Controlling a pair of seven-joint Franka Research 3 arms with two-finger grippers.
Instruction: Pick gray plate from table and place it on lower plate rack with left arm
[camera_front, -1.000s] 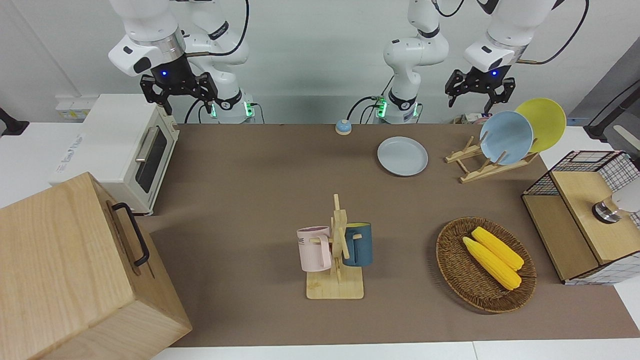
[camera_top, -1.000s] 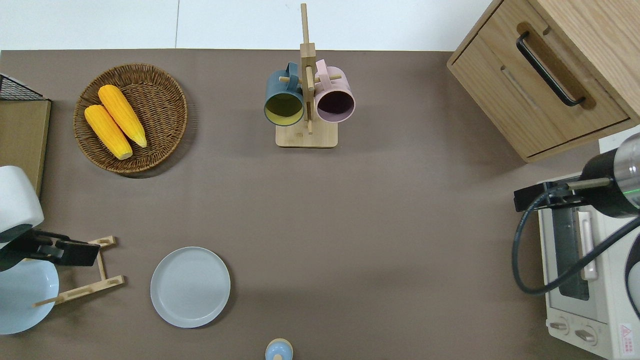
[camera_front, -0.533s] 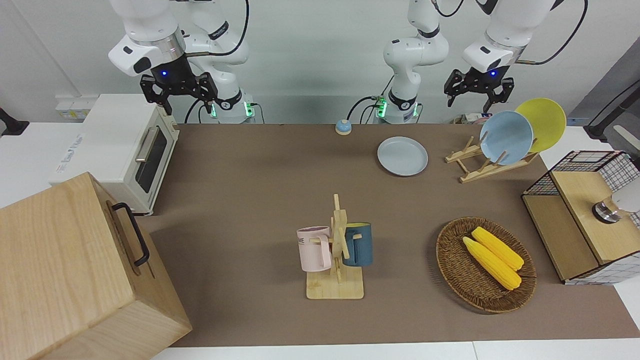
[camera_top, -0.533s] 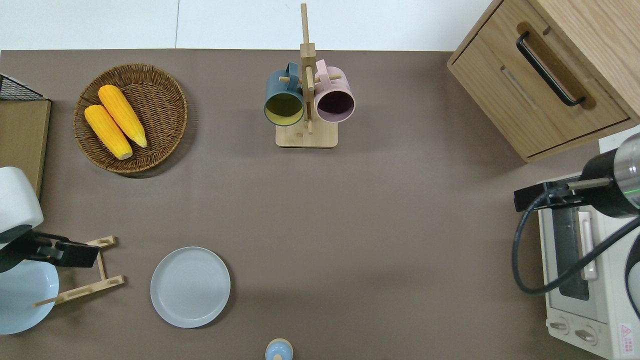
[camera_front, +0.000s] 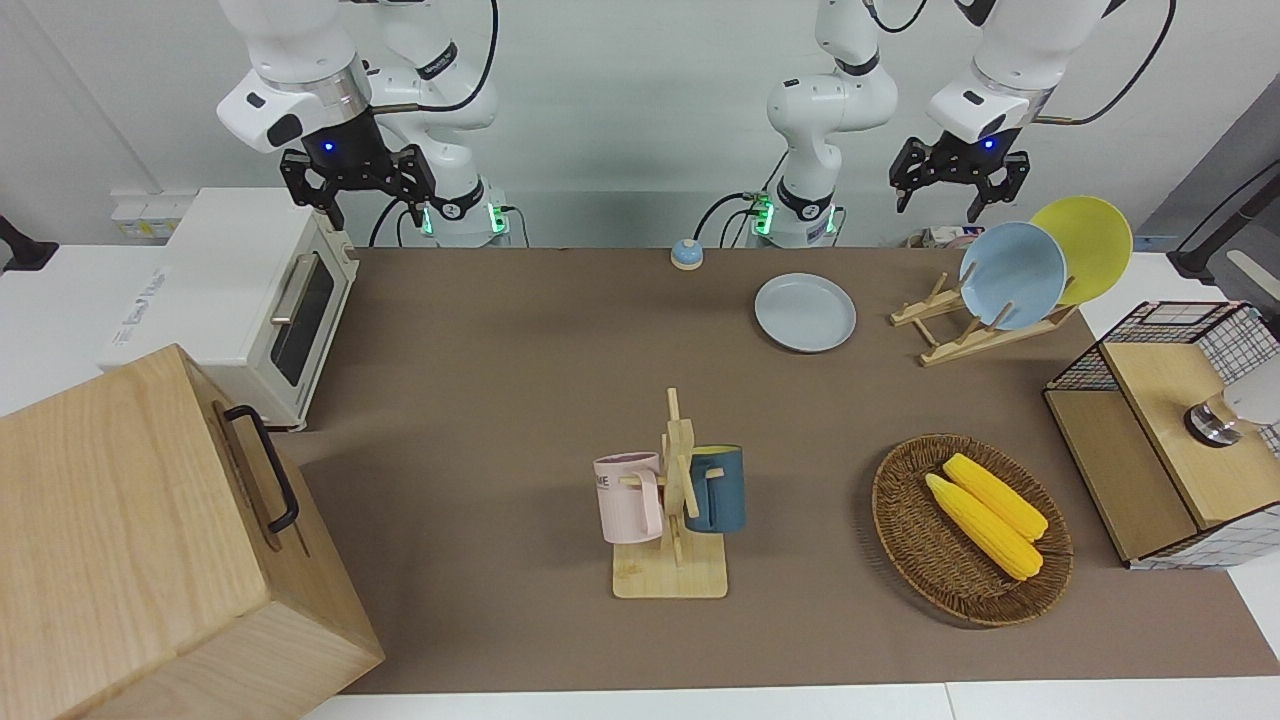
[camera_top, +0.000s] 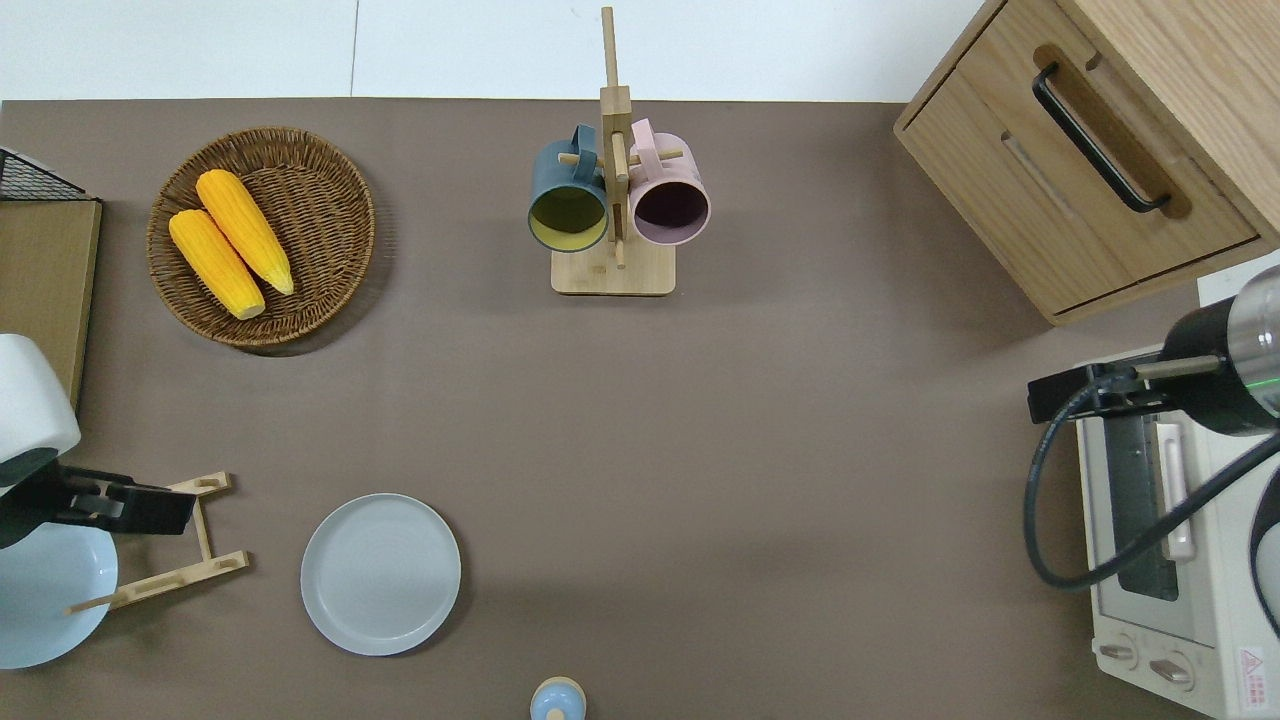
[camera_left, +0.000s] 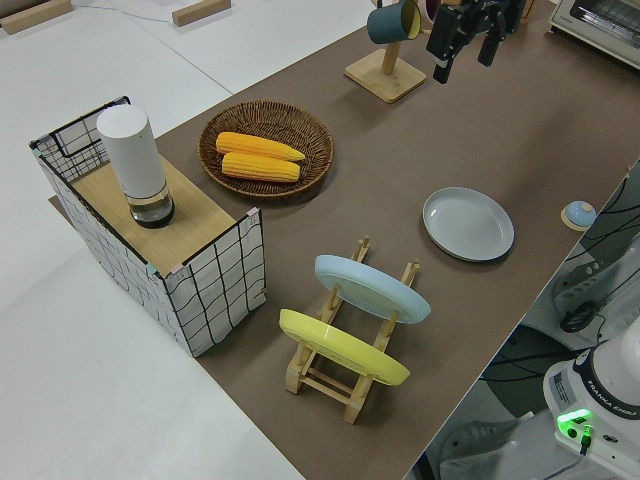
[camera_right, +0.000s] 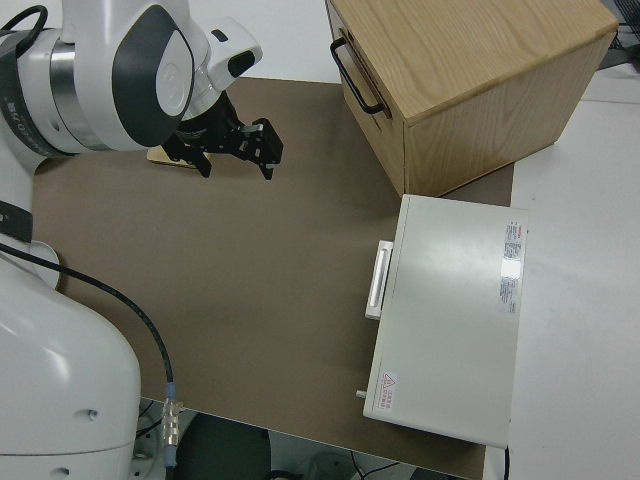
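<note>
The gray plate (camera_front: 805, 312) lies flat on the brown mat, also in the overhead view (camera_top: 380, 574) and the left side view (camera_left: 468, 223). Beside it, toward the left arm's end of the table, stands the lower plate rack (camera_front: 945, 340), also in the overhead view (camera_top: 195, 530). The rack holds a sky-blue plate (camera_front: 1012, 275) and a yellow plate (camera_front: 1085, 245), and its low slots nearest the gray plate are free. My left gripper (camera_front: 945, 200) is open and empty, up in the air over the rack (camera_top: 120, 503). My right gripper (camera_front: 360, 195) is open and parked.
A wooden mug stand (camera_front: 672, 540) with two mugs stands mid-table. A wicker basket (camera_front: 905, 540) holds two corn cobs. A wire-and-wood shelf (camera_front: 1150, 400), a white toaster oven (camera_front: 240, 290), a wooden drawer box (camera_front: 150, 540) and a small blue bell (camera_front: 686, 254) are around.
My left gripper has moved very slightly sideways over the rack. Nothing else has moved.
</note>
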